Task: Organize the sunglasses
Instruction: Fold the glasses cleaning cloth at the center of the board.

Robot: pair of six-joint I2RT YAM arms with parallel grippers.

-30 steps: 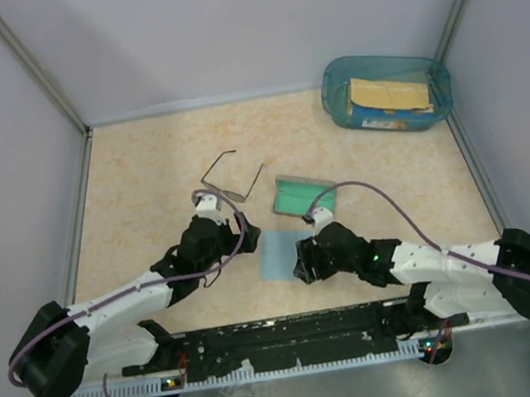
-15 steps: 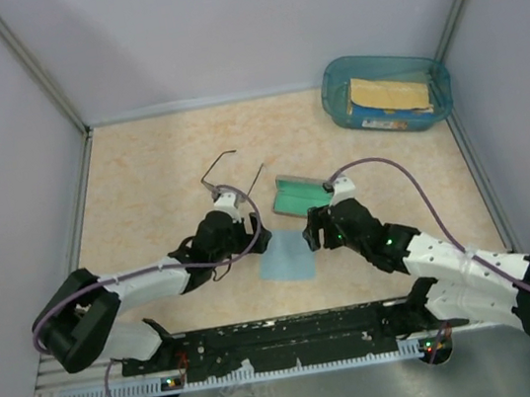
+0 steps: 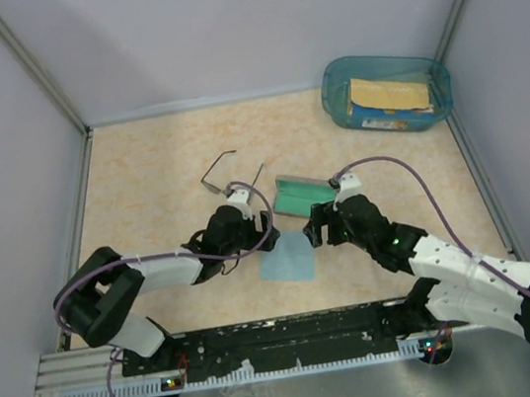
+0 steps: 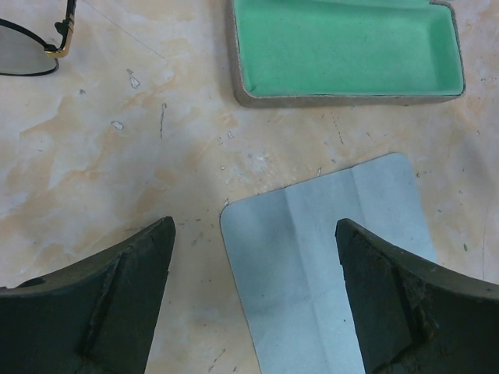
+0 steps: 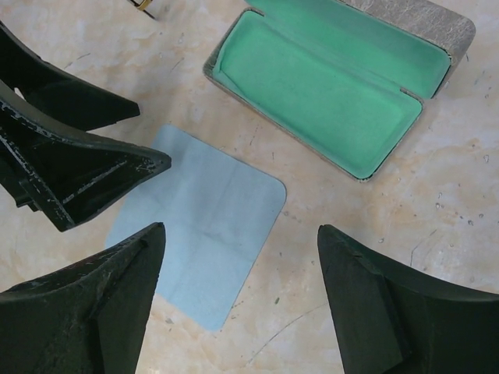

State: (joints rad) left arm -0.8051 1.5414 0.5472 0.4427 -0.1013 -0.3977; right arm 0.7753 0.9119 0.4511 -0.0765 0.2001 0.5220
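Toward the tabletop's near edge, left gripper [image 4: 251, 234] and right gripper [image 5: 242, 234], both spread apart and empty, low over a light blue cloth [image 3: 287, 255]. Just beyond, an open grey case [image 3: 302, 194], green-lined. Farther and left of it, near mid-tabletop, the sunglasses [image 3: 227, 179], temples unfolded, untouched. Probably light, springy, easily bent. Best taken at the bridge or a hinge corner, not along a slim temple. In the far right corner, a teal bin [image 3: 386, 91].

The light is bright and even, and it seems to come from above. Shadows on the table [image 3: 141, 167] are soft and pale. No spot glares. The top picture looks a little fuzzy. Both wrist pictures show the table sharp, but the black fingers [image 4: 93, 312] along the bottom edge look big and slightly blurry.
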